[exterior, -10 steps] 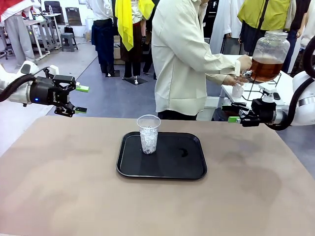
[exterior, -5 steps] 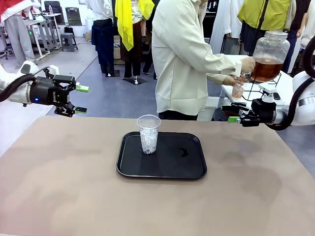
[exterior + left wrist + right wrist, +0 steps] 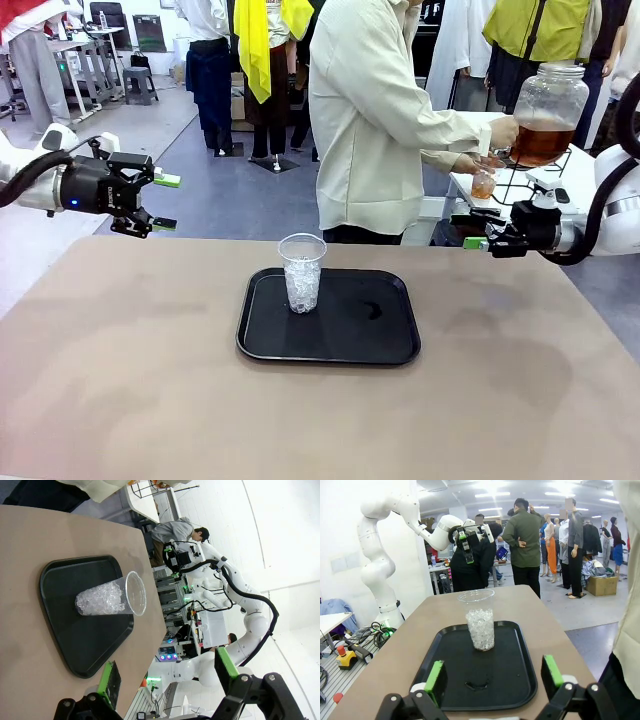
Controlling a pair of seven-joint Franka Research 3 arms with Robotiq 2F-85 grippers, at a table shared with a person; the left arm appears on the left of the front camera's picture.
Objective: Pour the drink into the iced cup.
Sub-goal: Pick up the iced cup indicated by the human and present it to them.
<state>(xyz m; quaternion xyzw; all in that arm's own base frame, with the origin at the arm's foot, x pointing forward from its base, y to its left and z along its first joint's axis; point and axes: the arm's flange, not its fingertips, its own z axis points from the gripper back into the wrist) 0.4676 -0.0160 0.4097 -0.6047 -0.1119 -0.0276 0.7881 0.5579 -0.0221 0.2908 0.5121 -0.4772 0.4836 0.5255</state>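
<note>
Right, the amber-brown drink (image 3: 541,142) fills the lower part of a large clear glass dispenser jar (image 3: 552,90) with a lid, which stands at the far right, beyond the robot's table and well apart from the tray. A person in a pale shirt (image 3: 365,110) has one hand (image 3: 500,131) up at the jar's tap. The other hand (image 3: 466,162) holds a small clear cup (image 3: 484,184) just beneath the tap, with amber liquid showing in that cup. Back on the brown table (image 3: 120,380), the clear plastic cup of ice (image 3: 301,273) stands upright on the left part of a black rectangular tray (image 3: 390,340), with ice and no drink in it. The left gripper (image 3: 166,202) hovers off the table's far left corner, jaws spread wide, holding nothing. The right gripper (image 3: 468,231) hangs at the far right edge, jaws likewise apart and empty, facing the tray.
</note>
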